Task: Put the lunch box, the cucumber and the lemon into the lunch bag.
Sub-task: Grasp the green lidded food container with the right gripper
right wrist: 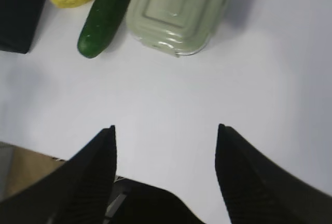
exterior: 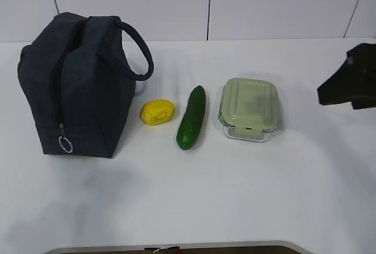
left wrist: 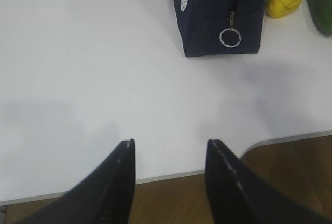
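The lunch bag (exterior: pixel 73 86) stands zipped on the surface (exterior: pixel 235 195); right of it lie the lemon (exterior: pixel 157 112), the cucumber (exterior: pixel 192 117) pointing away from the camera, then the lunch box (exterior: pixel 249 109). The right claw (right wrist: pixel 166 146), jaws apart and empty, is nearer the box, straight ahead of it. The left claw (left wrist: pixel 170 154), also apart and empty, faces the bag's ring pull (left wrist: pixel 230 37).

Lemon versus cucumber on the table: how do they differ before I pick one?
The lemon is yellow, short and lumpy-oval; the cucumber is dark green, long and slim. The lemon lies closer to the lunch bag; the cucumber lies between the lemon and the lunch box, running front to back. Both rest on the table, outside the bag, untouched by either gripper.
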